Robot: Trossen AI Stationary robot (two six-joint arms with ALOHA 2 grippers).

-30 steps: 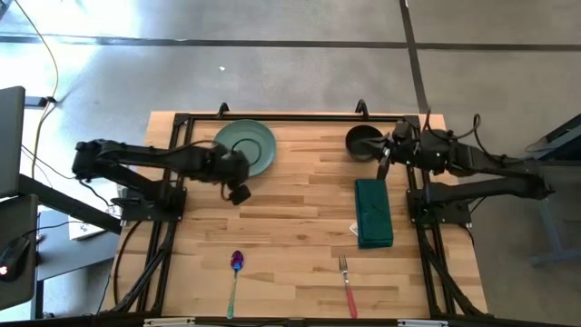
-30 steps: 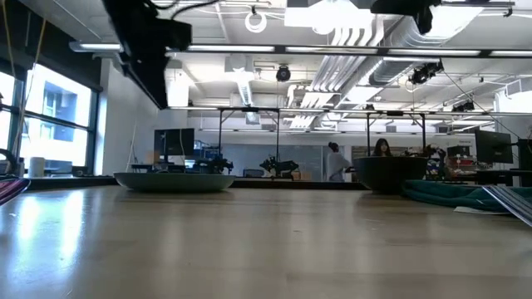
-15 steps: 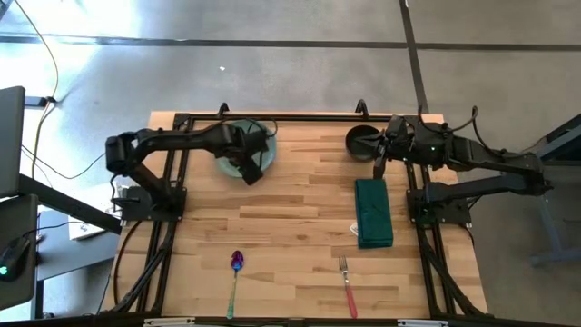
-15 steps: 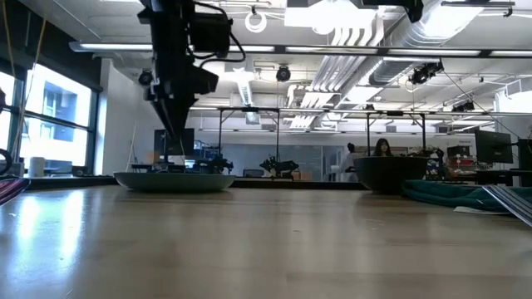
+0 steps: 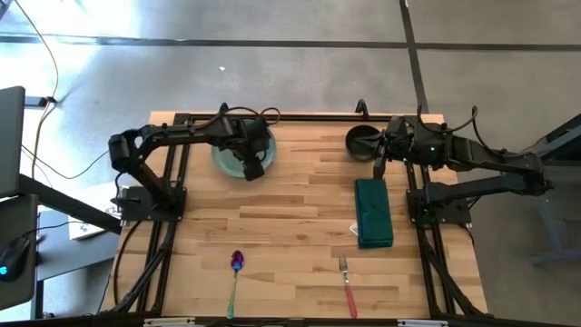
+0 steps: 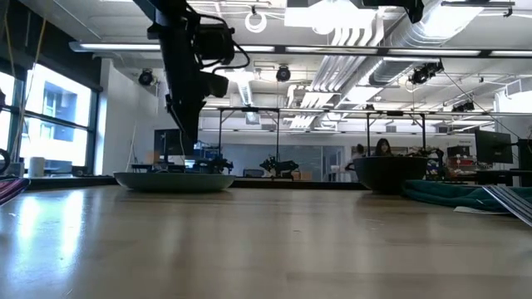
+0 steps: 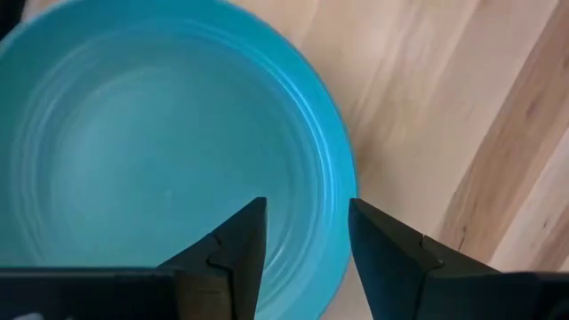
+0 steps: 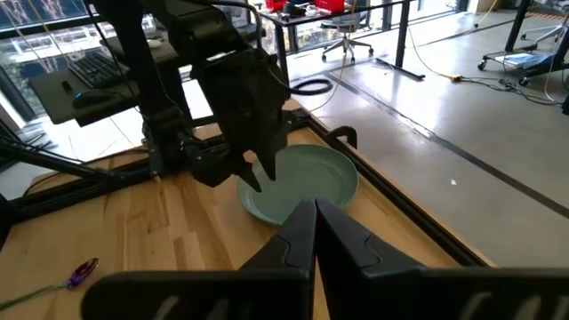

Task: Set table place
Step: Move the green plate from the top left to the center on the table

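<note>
Two dark arms reach over the light-wood table [image 5: 300, 209]. Left gripper [image 7: 307, 233], fingers parted, hangs over the teal plate's [image 7: 160, 151] rim. Right gripper [image 8: 313, 224], fingers together, hovers beside a dark bowl [image 5: 362, 142].

Four cameras, one table [image 5: 300, 218].
My overhead looks straight down; my low one looks level across the boards; my left wrist sits close over the plate [image 7: 169, 151], which my right wrist sees from afar.
</note>
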